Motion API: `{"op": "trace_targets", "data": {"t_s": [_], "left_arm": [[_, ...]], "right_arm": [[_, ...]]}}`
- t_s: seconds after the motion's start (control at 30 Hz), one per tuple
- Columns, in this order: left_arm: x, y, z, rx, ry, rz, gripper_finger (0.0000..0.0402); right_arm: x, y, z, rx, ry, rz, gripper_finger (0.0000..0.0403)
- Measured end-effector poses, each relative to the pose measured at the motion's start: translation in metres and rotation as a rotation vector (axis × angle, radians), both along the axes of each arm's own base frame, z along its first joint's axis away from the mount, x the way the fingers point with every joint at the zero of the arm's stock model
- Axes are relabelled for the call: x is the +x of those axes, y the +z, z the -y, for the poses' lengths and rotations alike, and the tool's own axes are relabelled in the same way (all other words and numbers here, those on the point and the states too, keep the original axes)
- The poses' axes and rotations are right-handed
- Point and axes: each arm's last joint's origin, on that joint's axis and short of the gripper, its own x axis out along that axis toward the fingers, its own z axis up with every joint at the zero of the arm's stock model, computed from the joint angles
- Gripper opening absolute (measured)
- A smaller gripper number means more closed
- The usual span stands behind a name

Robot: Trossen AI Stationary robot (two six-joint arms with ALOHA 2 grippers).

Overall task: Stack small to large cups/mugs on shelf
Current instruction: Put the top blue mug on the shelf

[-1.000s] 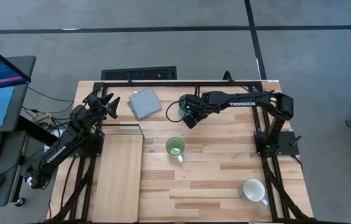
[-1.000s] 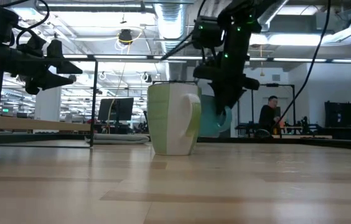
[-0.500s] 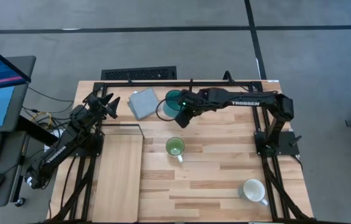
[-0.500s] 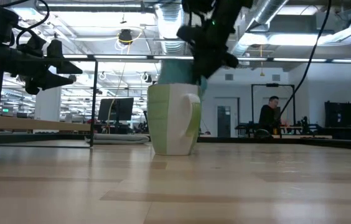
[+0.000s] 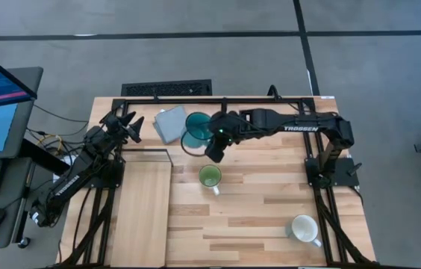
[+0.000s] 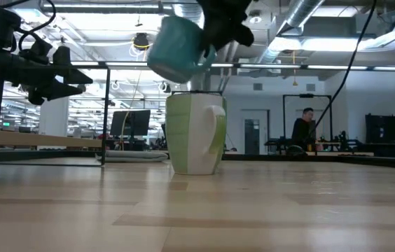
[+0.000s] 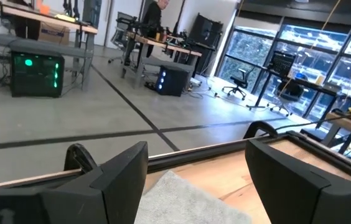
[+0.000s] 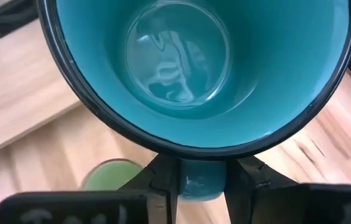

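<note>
Starting at the shelf (image 5: pixel 142 205), the pale panel on the tabletop (image 5: pixel 255 202): waits bare, no mug on it yet. Just beyond its far end, left tool (image 5: pixel 125 124) raised and idle, fingers (image 7: pixel 122 171) spread apart around nothing. To the right of the shelf's far end, past the grey pad (image 5: pixel 172 123): teal mug (image 5: pixel 198 127) carried in the air, tilted, clear of the wood. Right tool (image 5: pixel 216 143) clamped on its handle, one finger (image 8: pixel 163 180) on each side. Probably glazed ceramic, so stiff, fairly heavy, slick and liable to chip; held by the handle alone, likely to swing or rotate, so best lowered gently and set level. Largest of the three, so presumably the base of the stack. Further right of the shelf, green mug (image 5: pixel 210 177) upright on the planks, handle towards the near edge. Furthest right, white mug (image 5: pixel 304 229) near the front corner. Striped butcher-block surface, flat and hard. Behind it, an open workshop with desks, screens and a person (image 6: pixel 301 133) far off.
</note>
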Motion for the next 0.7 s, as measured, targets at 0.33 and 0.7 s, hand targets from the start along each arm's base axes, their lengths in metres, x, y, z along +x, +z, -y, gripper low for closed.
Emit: {"op": "trace_targets", "data": {"t_s": [0.33,0.7], "left_arm": [[0.0,0.0,0.0,-0.012,-0.016,0.013,0.0261],[0.0,0.0,0.0,-0.013,-0.021,0.015,0.0261]], "right_arm": [[0.006,0.012,-0.044,0.008,0.129,0.099,0.0102],[0.028,0.019,-0.07,0.042,0.169,0.336,0.0102]]}}
